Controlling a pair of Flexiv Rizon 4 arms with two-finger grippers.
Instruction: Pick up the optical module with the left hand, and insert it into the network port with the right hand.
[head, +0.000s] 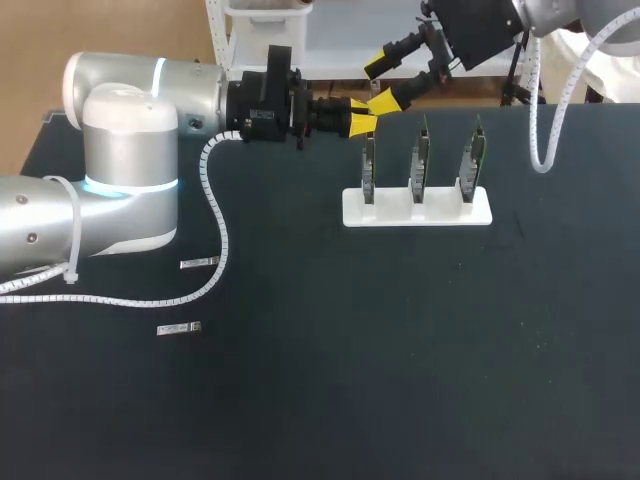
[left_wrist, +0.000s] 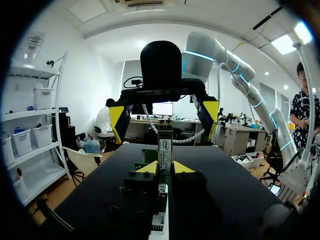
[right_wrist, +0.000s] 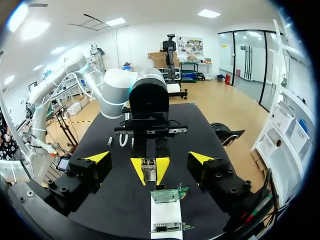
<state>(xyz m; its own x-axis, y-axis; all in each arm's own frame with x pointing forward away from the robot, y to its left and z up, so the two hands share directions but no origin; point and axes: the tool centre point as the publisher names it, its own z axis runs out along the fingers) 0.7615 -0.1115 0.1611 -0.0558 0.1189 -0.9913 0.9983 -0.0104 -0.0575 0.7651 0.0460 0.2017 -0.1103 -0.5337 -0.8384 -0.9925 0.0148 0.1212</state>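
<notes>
Currently, left wrist view: the left gripper (left_wrist: 165, 167) is clamping one optical module (left_wrist: 165, 147) between both yellow tips. The module is standing up across the fingertips, its long axis pointing upward and its free end rising in front of the right gripper (left_wrist: 164, 115). That gripper is facing it with its fingers spread wide, gripping nothing.

Right wrist view: the right gripper is hanging released, tips well apart. The module is looking back at this camera from between the left tips, touching neither right finger. Under the gripper, two network cards (right_wrist: 167, 195) are showing upright on one white holder (right_wrist: 165, 215).

Head view: three cards in all are standing in a row on the holder. Both grippers are meeting beyond the leftmost card, near the table's (head: 420, 380) far edge — the left gripper's fingers are running crosswise, toward the right arm's side. Two small silver bars (head: 198, 263) are lying flat beside the left arm (head: 120, 170), well apart from the holder, with the arm's white coiled cable (head: 215, 215) trailing between them.
</notes>
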